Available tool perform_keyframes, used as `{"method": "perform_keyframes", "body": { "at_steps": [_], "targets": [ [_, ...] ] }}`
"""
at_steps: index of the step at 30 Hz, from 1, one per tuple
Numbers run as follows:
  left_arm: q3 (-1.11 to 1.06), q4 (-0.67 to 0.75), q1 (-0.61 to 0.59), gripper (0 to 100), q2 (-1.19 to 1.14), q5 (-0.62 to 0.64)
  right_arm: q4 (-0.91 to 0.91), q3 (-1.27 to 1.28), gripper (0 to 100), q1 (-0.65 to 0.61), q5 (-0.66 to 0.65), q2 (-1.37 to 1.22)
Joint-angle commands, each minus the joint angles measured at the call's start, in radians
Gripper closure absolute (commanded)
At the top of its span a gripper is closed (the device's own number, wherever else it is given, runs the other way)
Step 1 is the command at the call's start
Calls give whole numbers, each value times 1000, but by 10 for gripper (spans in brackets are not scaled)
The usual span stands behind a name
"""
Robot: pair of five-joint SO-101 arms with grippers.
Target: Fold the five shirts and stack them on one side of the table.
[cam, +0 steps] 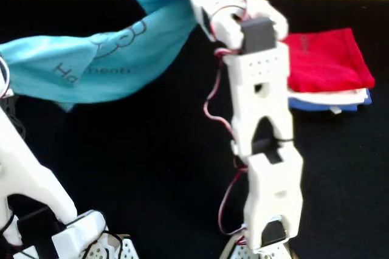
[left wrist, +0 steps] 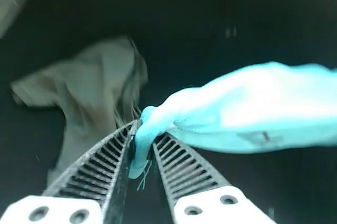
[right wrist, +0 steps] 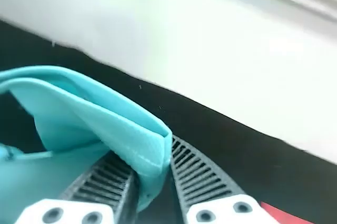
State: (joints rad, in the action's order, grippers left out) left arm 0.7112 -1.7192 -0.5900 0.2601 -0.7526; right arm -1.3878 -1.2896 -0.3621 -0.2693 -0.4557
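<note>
Left tool (left wrist: 145, 135) and right tool (right wrist: 147, 155) both clench the teal shirt (cam: 103, 58) aloft, unfolded; I count three folded in the stack (cam: 328, 67); grey shirt (left wrist: 89, 95) lies crumpled.

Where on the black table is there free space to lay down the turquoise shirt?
Free: the black table below the hanging turquoise cloth shirt, up to the white arm. Crowded: beyond that arm, the stack of folded shirts, red on top.

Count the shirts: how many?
5. The teal shirt stretches between the left gripper and right gripper; the red shirt, white shirt and blue shirt are stacked on the table; the grey shirt lies crumpled on it. Others may be hidden.
</note>
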Motion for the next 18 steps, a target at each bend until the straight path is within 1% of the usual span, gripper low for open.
{"method": "perform_keyframes", "body": {
  "at_steps": [1, 4, 8, 11, 13, 18],
  "targets": [
    [54, 8, 13, 991, 27, -18, -128, -51, 992, 16, -86, 117],
    [15, 5, 12, 991, 21, -18, -220, -51, 992, 25, -89, 137],
    [-94, 2, 8, 991, 12, -18, -383, -41, 992, 56, -86, 136],
    [-236, 3, 8, 991, 12, -18, -377, 25, 992, 134, -66, 139],
    [-331, 9, 7, 991, 12, -20, -377, 88, 992, 162, -58, 139],
    [-553, 2, 5, 991, 18, -20, -378, 358, 992, 246, -58, 153]
  ]
}}
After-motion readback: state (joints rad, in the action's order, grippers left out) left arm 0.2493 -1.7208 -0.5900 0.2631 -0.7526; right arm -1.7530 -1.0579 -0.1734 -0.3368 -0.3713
